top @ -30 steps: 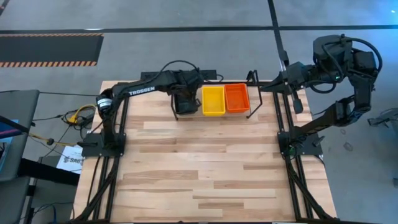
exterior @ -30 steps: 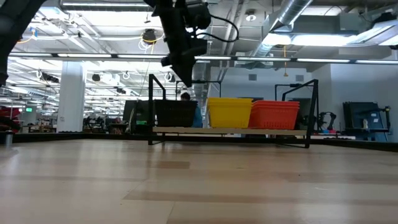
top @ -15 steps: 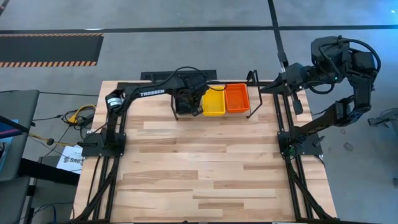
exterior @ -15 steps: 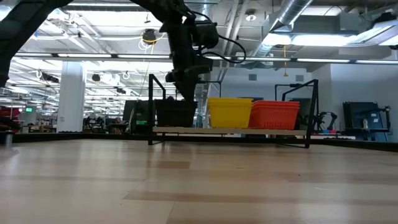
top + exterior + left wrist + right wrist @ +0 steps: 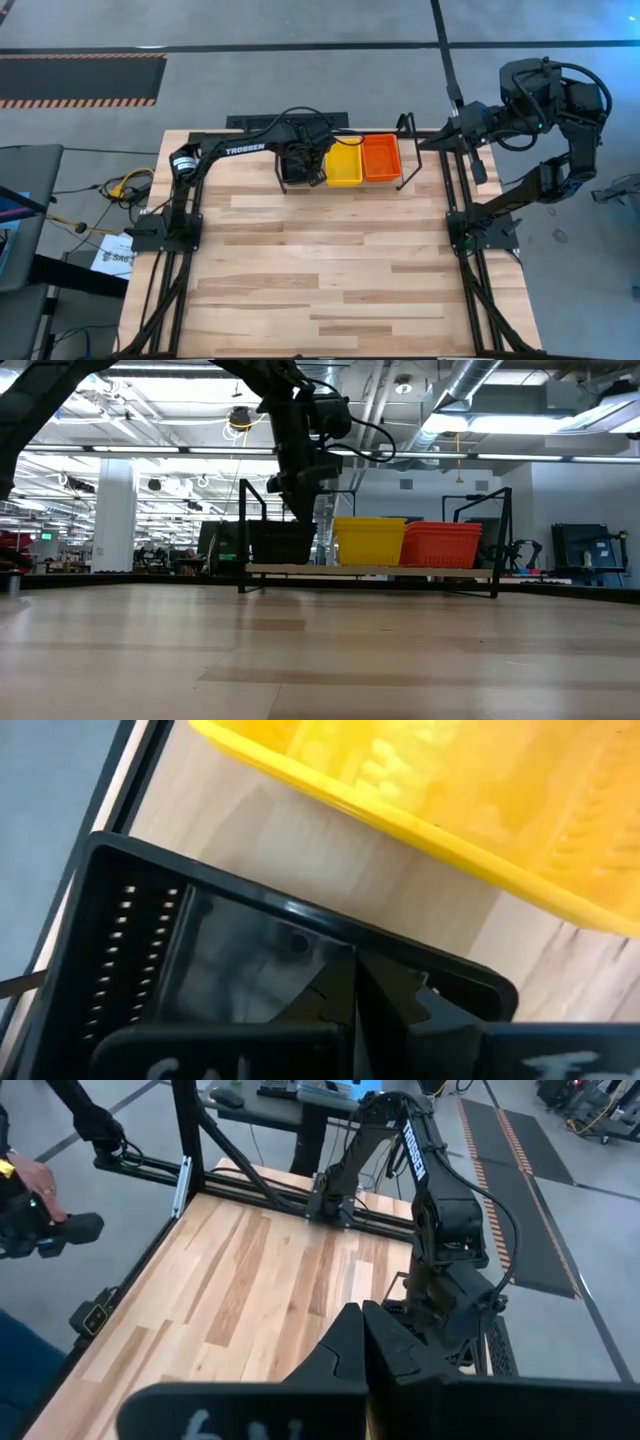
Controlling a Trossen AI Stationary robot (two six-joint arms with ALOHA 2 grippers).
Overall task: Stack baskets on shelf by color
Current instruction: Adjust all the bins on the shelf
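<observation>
On the low black shelf [image 5: 496, 540] at the table's far edge, a black basket [image 5: 280, 543], a yellow one [image 5: 369, 541] and a red-orange one [image 5: 441, 545] stand side by side on their bottoms. In the high view the yellow [image 5: 344, 164] and red-orange [image 5: 380, 158] baskets show beside my left arm. My left gripper [image 5: 302, 517] is shut and points steeply down at the black basket's [image 5: 150, 950] rim beside the yellow basket [image 5: 480, 790]. My right gripper [image 5: 362, 1330] is shut with nothing in it, held high off the table's far right corner [image 5: 432, 142]. My left gripper comes from above, its shut fingertips [image 5: 352, 982] at the black basket's rim [image 5: 455, 982] on the side next to the yellow basket. Whether they rest on the rim or stand just off it, I cannot tell. The basket stays on the shelf.
The wooden table [image 5: 330, 260] in front of the shelf lies bare. Black rail frames [image 5: 460, 190] run along both sides. Past the near edge, a person's hand [image 5: 28, 1178] holds a dark device [image 5: 62, 1230].
My left gripper has come down toward the black basket, staying shut, then kept still over the last half second. The baskets have not moved.
</observation>
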